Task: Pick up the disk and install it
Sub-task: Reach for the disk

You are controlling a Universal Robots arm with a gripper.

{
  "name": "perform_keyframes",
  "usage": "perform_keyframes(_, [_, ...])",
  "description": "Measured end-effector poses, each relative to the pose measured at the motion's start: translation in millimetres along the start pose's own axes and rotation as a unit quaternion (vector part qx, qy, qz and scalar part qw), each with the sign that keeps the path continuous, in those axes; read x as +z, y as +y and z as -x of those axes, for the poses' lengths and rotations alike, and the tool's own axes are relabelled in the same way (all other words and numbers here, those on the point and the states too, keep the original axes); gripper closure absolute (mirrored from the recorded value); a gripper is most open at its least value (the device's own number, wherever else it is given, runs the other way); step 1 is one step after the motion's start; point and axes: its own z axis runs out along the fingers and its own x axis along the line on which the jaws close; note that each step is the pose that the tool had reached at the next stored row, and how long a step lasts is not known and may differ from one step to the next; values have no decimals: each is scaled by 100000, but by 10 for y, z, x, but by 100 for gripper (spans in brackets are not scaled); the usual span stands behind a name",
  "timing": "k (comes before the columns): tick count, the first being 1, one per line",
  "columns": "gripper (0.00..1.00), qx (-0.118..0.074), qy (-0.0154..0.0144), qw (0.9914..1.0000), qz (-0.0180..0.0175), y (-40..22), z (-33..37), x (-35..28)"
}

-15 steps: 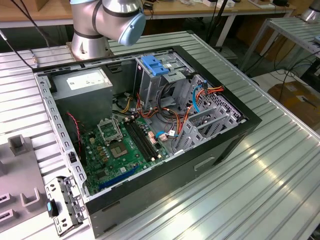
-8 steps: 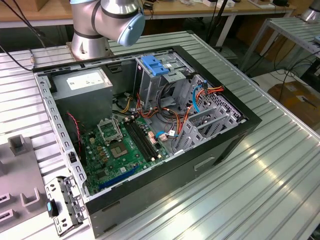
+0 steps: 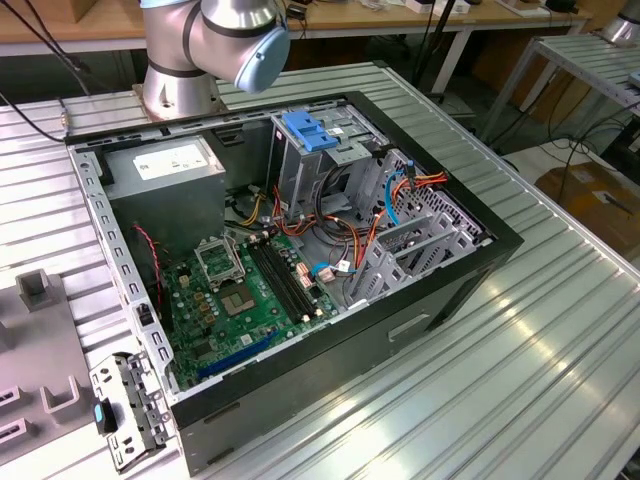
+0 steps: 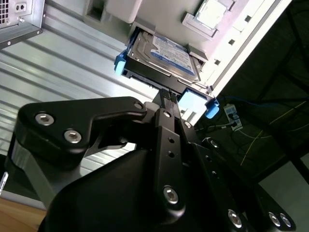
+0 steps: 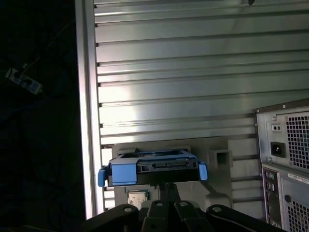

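The disk (image 4: 161, 54) is a flat silver-black drive with a white-and-blue label and blue side rails. It lies on a grey holder (image 4: 219, 36) on the ribbed metal table, to the left of the computer case. In the first wrist view the disk (image 5: 152, 169) shows edge-on, connector side toward the camera. My gripper (image 4: 166, 96) reaches the middle of the disk's near edge; in the first wrist view the gripper (image 5: 166, 186) tip meets that edge. The open case (image 3: 300, 250) holds the metal cage with the blue plastic top (image 3: 310, 130).
The case's rear panel (image 5: 285, 159) with its power socket stands close beside the holder. The table edge (image 5: 89, 121) drops to a dark floor with cables. The arm's base (image 3: 180, 80) stands behind the case. A grey fixture plate (image 3: 40, 340) lies at the exterior view's left.
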Motion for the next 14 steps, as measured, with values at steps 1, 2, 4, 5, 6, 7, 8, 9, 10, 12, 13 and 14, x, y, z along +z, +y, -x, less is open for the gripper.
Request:
perform_keyframes(1, [89, 2, -7, 100000, 2, 2, -35, 1])
perform_keyframes(2, [89, 2, -3, 100000, 1, 4, -58, 0])
perform_keyframes(4, [89, 3, -3, 100000, 2, 9, -117, 0])
perform_keyframes(5, [89, 1, -5, 100000, 2, 11, -143, 0])
perform_keyframes(6, [89, 1, -2, 100000, 1, 12, -171, 0])
perform_keyframes(7, [89, -2, -2, 100000, 0, 16, -218, 0])
perform_keyframes(8, [89, -3, -5, 100000, 2, 19, -261, 0])
perform_keyframes(9, [89, -1, 2, 100000, -1, 19, -296, -1])
perform_keyframes(10, [89, 0, -1, 100000, 2, 18, -319, -1])
perform_keyframes(12, [89, 2, 2, 100000, 0, 16, -355, -1])
perform_keyframes(13, [89, -3, -1, 100000, 3, 16, -355, -1])
perform_keyframes(14, [89, -8, -3, 100000, 2, 16, -355, -1])
